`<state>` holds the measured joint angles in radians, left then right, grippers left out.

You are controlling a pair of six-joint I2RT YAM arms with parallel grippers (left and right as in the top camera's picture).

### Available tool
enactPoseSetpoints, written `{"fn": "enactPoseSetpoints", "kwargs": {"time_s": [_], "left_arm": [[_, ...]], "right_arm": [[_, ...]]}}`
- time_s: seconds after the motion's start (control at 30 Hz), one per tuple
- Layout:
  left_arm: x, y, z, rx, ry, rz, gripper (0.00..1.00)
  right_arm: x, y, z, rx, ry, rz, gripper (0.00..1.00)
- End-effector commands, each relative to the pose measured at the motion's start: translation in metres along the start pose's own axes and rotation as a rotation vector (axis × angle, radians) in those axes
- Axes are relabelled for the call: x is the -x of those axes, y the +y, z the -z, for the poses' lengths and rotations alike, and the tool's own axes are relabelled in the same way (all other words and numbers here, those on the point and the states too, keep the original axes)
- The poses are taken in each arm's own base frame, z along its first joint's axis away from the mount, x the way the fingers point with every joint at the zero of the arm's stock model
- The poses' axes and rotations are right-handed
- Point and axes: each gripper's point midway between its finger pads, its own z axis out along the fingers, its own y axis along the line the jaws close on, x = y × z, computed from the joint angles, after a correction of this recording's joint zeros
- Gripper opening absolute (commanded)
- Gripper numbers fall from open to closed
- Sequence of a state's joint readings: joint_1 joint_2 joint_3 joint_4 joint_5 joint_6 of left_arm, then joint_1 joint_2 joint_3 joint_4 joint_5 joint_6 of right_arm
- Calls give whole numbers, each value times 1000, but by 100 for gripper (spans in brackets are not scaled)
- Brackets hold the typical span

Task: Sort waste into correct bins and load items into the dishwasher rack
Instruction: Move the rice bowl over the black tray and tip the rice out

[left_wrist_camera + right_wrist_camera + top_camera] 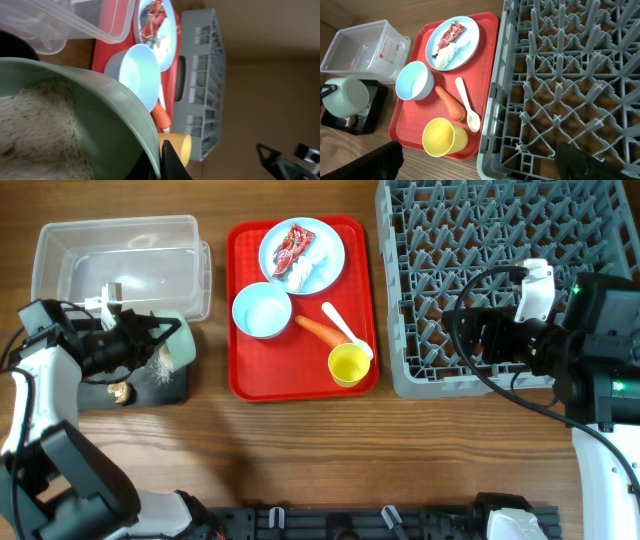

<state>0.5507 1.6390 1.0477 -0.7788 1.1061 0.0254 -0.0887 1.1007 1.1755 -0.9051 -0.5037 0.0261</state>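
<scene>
Left tool [150, 340]: jaws together, clamped on the rim of the pale-green round bowl [180, 345]. The bowl is tipped onto its side, mouth turned towards the arm, over the shallow black rectangular tray [182, 390] at the left of the tabletop. The left wrist view shows white rice-like grains [40, 120] lining the bowl's inner wall. The overhead view shows a scatter of grains on the tray beneath the rim, and a small brown food scrap [121, 392] near the tray's front edge.

Behind the tray stands the clear plastic rectangular tub [120, 265].

To the right, the flat red serving tray [240, 380] carries:
- the light-blue round plate [322, 255], with the red crinkled snack wrapper [291, 247] and white crumpled paper scrap [300, 273] on it
- the small light-blue bowl [262, 312]
- the orange carrot [320, 330]
- the white plastic spoon [345, 328]
- the small yellow cup [348, 365]

Right tool [478, 335]: jaws apart, holding nothing, above the front left of the large grey plastic dishwasher rack [480, 250].

Assessment: the step in hand is emptying rice into the black tray. The next move calls for more tilt to clear the grains that cling. The bowl then has to cross to the rack, probably by handover.
</scene>
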Motion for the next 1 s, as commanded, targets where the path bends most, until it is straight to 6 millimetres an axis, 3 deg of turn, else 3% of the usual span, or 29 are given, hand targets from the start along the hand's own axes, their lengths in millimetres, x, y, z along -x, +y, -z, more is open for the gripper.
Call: {"fn": "enactPoseSetpoints", "kwargs": {"time_s": [0.0, 0.43, 0.63, 0.97], "left_arm": [[8, -17, 8, -154, -19, -31, 4], [18, -6, 46, -198, -125, 56, 4], [24, -26, 65, -353, -174, 74, 4], [30, -32, 84, -440, -208, 170, 4]], "right_arm": [[9, 1, 4, -10, -20, 7, 100], [8, 0, 4, -10, -17, 5, 100], [7, 0, 4, -10, -11, 2, 100], [7, 0, 4, -10, -11, 2, 100]]}}
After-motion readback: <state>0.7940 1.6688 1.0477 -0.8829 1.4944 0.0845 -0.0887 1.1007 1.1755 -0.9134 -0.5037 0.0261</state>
